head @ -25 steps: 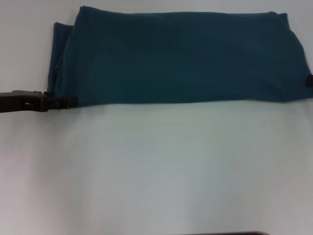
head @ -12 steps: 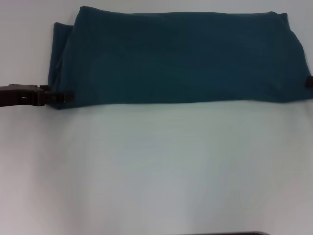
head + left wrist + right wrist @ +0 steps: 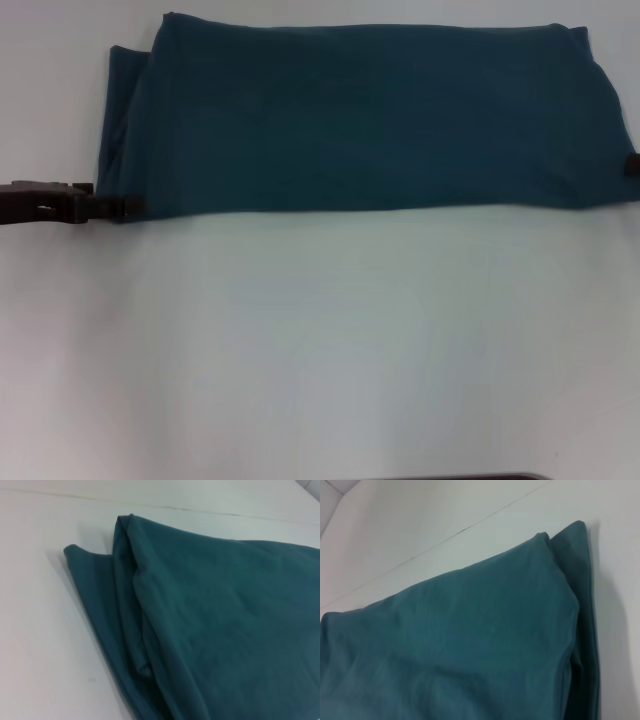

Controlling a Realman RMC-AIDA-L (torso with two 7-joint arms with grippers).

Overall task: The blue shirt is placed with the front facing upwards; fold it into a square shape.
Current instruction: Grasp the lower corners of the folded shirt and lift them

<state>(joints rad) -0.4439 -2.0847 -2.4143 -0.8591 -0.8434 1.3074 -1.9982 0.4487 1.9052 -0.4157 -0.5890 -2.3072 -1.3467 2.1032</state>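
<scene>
The blue shirt [image 3: 370, 120] lies folded into a long, wide band across the far part of the white table [image 3: 320, 340], with only plain teal cloth showing. My left gripper [image 3: 128, 207] reaches in from the left edge, its tip at the band's near-left corner. Only a small dark part of my right gripper [image 3: 632, 166] shows at the band's right end. The left wrist view looks onto the layered left end of the shirt [image 3: 225, 620]. In the right wrist view, the right end of the shirt [image 3: 470, 645] has a narrow under-layer sticking out.
Bare white tabletop runs from the shirt's near edge towards me. A thin dark strip [image 3: 470, 477] shows at the very front edge of the head view. A seam line [image 3: 470, 527] crosses the surface behind the shirt.
My left gripper has drawn back slightly to the left along the shirt's near-left corner. The shirt and the right gripper have hardly moved.
</scene>
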